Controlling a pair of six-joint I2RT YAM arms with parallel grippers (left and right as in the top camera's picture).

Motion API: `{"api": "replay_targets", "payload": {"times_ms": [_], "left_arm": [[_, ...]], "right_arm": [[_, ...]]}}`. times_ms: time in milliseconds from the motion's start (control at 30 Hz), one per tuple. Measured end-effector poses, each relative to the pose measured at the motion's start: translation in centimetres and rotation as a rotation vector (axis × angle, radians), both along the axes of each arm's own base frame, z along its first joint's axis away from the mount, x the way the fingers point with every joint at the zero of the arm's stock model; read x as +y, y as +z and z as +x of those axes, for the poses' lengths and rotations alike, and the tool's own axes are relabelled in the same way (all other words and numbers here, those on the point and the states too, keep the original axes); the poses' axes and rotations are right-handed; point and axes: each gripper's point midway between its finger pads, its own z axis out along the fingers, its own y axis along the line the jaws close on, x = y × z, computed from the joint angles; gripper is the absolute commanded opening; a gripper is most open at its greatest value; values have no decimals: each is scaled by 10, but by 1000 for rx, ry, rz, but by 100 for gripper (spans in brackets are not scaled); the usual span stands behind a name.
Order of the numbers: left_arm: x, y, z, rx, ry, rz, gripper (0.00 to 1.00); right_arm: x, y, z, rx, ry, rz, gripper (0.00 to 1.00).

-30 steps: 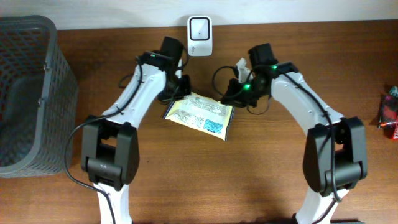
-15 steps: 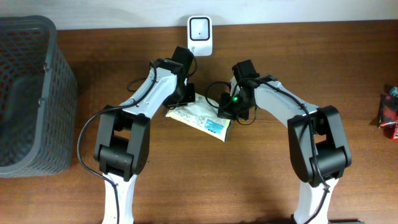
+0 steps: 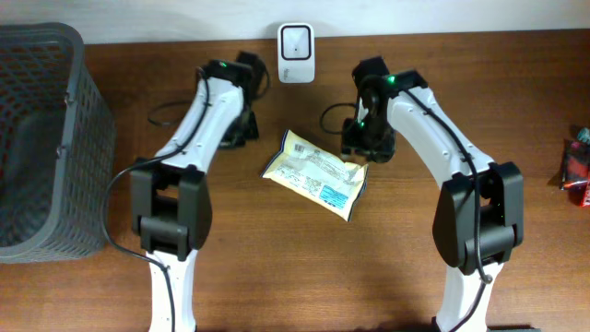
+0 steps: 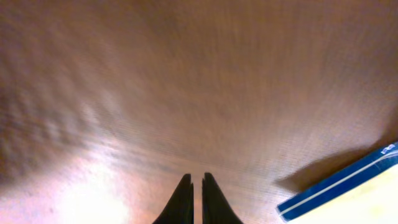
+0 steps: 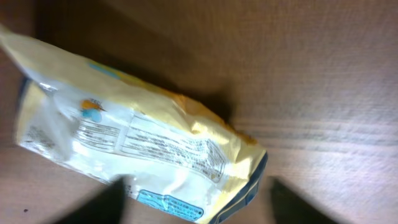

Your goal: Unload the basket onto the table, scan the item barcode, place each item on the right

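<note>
Packet (image 3: 315, 173) looks light, soft and slippery, best pinched at a sealed end; left gripper (image 4: 197, 199) nearly closed, right gripper (image 5: 200, 190) wide, both empty.

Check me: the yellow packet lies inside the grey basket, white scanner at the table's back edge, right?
The yellow packet lies on the table, not inside the grey basket; the white scanner does sit at the table's back edge. The overhead view shows it.
</note>
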Motion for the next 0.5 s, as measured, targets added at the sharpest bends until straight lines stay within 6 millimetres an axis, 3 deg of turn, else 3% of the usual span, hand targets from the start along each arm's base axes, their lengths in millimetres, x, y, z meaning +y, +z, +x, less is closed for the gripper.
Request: {"api": "replay_targets", "payload": {"times_ms": [33,167,367,433,500], "left_arm": [[5,4,4,-13,22,-4,98],[24,6,1,7,77,2,99],[41,6,2,9,120,2,99],[42,6,2,9,121,2,99],[42,6,2,8,121,2,99]], "right_arm": [[-2,2,-1,4,15,-6,99],[-10,-3,-14,55,27,-32,99],[-17,-43,-31,97,35,-37,99],[-15,-56,-32,91,32,-22,85],[-11,-68,-31,73,27,9,59]]}}
